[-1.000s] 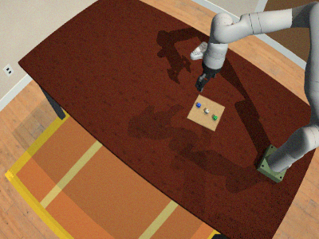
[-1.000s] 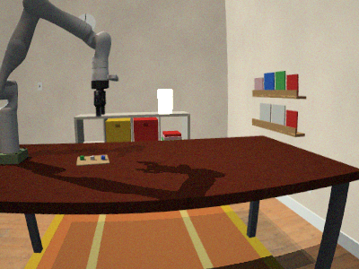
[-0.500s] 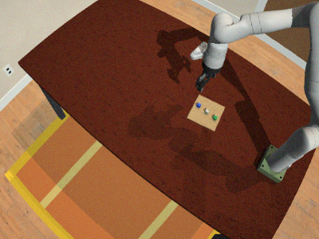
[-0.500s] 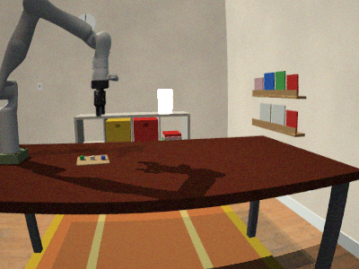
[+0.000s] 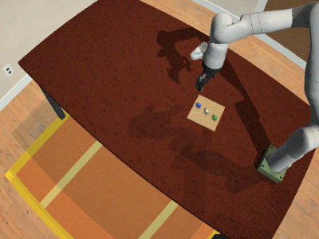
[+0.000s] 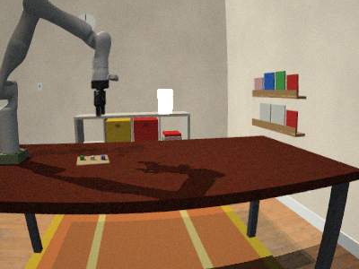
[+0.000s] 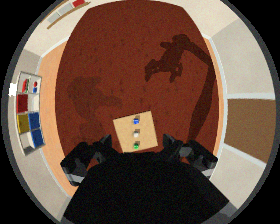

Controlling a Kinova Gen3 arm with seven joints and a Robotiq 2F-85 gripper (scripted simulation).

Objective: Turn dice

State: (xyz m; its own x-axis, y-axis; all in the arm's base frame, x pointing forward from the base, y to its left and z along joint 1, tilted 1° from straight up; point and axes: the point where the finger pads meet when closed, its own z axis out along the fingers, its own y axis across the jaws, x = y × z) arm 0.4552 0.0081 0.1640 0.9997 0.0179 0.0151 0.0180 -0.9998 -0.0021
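Observation:
A small tan mat [image 5: 204,114] lies flat on the dark brown table. Three dice sit on it in a row: a blue die [image 5: 198,104], a white die [image 5: 206,111] and a green die [image 5: 214,117]. All three lie fully on the mat, apart from each other. The top numbers are too small to read. My gripper [image 5: 200,84] is open and empty, high above the table and off the mat's far edge beside the blue die. In the wrist view the mat [image 7: 135,130] and the dice lie far below, between my fingers. In the side view the gripper [image 6: 99,109] hangs well above the mat [image 6: 92,161].
The robot base [image 5: 272,168] stands on the table near the middle of one end. A shelf with yellow and red bins [image 6: 132,129] stands behind the table. Wall shelves with coloured boxes [image 6: 278,99] hang on the right.

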